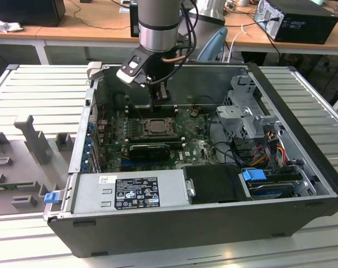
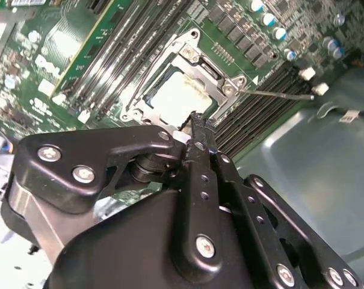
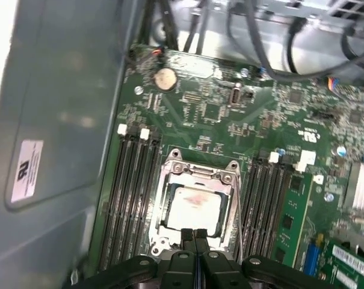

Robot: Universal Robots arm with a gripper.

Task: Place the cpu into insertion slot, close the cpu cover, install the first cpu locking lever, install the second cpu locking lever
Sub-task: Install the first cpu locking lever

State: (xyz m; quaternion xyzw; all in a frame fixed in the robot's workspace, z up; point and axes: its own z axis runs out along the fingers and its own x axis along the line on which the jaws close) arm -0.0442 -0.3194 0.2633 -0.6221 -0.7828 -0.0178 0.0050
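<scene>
The cpu (image 3: 194, 208) sits in the insertion slot (image 1: 142, 128) in the middle of the motherboard (image 3: 212, 111). The cpu cover (image 3: 200, 170) lies flat around it. The gripper (image 3: 194, 232) is at the slot's far edge, its fingers pressed together and holding nothing.

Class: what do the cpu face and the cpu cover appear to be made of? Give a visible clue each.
The cpu: probably metal, matte pale silver-beige, showing a soft diffuse sheen. The cpu cover: likely bare metal, grey, with bright glints along its edges.

Bright even room light; washed-out glare on cpu (image 2: 178, 96) in second wrist view; dim shadow inside computer case (image 1: 185, 229) in exterior view.
</scene>
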